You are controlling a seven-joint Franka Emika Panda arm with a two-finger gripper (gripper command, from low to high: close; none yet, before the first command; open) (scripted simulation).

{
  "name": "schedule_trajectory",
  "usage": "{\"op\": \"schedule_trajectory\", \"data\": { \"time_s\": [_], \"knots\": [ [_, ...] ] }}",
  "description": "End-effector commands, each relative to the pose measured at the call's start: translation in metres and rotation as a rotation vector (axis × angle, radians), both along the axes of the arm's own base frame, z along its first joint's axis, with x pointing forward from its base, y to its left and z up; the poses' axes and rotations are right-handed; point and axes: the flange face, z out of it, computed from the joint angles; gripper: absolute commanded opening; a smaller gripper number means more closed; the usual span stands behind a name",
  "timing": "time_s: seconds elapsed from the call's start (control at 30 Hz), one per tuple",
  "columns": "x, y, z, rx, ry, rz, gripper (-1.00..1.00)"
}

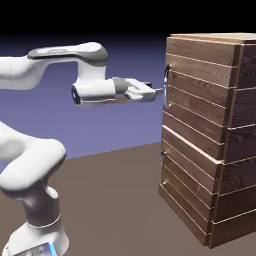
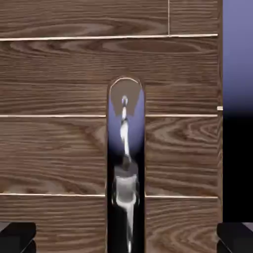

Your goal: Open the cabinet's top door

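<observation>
Hand view: the handle is centred lengthwise between the spread, empty fingers of the gripper, straight ahead on the top door.

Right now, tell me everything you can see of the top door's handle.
The handle is a curved bar of polished, mirror-like silver metal that reflects the blue backdrop. It stands upright near the edge of the top door, which looks shut, flush with the cabinet. In the exterior view it shows as a thin bright arc. Nothing touches it: the tool is level with it and close, its tips spread wide to either side in the hand view.
</observation>
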Motion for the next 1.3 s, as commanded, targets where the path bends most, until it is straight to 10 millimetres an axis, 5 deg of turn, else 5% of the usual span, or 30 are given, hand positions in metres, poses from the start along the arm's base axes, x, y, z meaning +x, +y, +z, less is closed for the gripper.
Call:
{"op": "schedule_trajectory", "data": {
  "time_s": [0.0, 0.07, 0.1, 0.7, 1.27],
  "knots": [
    [0.011, -0.001, 0.0, 0.0, 0.0, 0.0, 0.0],
    [0.03, -0.003, 0.0, 0.003, -0.001, 0.001, 0.0],
    [0.03, -0.003, 0.0, 0.003, -0.001, 0.001, -1.0],
    [-0.072, -0.077, 0.0, 0.003, 0.0, 0.408, -1.0],
    [-0.13, -0.171, 0.0, 0.003, 0.0, 0.766, -1.0]
  ]
}}
